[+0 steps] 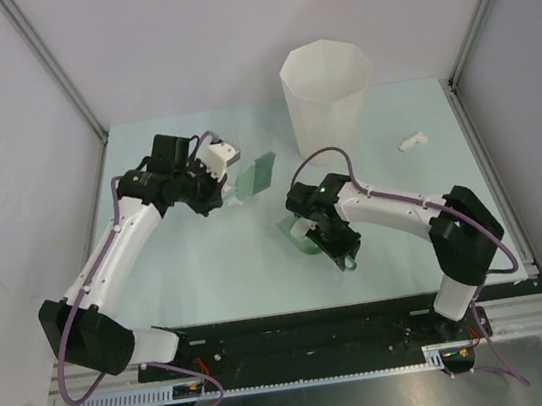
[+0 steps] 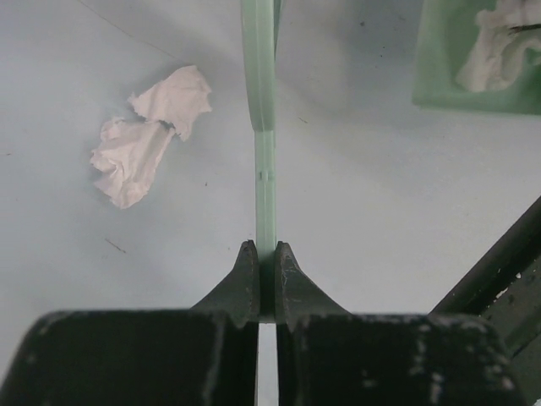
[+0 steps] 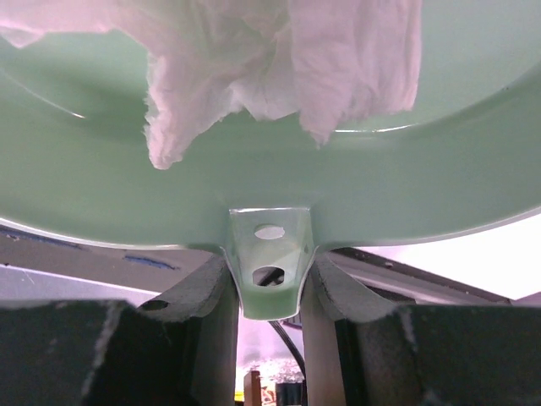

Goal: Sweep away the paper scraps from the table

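My left gripper (image 1: 231, 181) (image 2: 265, 254) is shut on the thin handle of a flat green sweeper blade (image 1: 262, 172) (image 2: 259, 68), held edge-on over the table (image 1: 209, 262). A crumpled white paper scrap (image 2: 148, 135) lies on the table just left of the blade, apart from it. My right gripper (image 1: 308, 228) (image 3: 269, 271) is shut on the handle tab of a green dustpan (image 1: 293, 232) (image 3: 254, 186), which holds white paper wads (image 3: 279, 59) (image 2: 486, 51). Another paper scrap (image 1: 412, 141) lies at the far right of the table.
A tall white faceted bin (image 1: 325, 79) stands at the back of the table, behind the dustpan. Grey walls and metal rails (image 1: 494, 172) border the table. The arm bases sit on a black bar (image 1: 310, 334) at the near edge.
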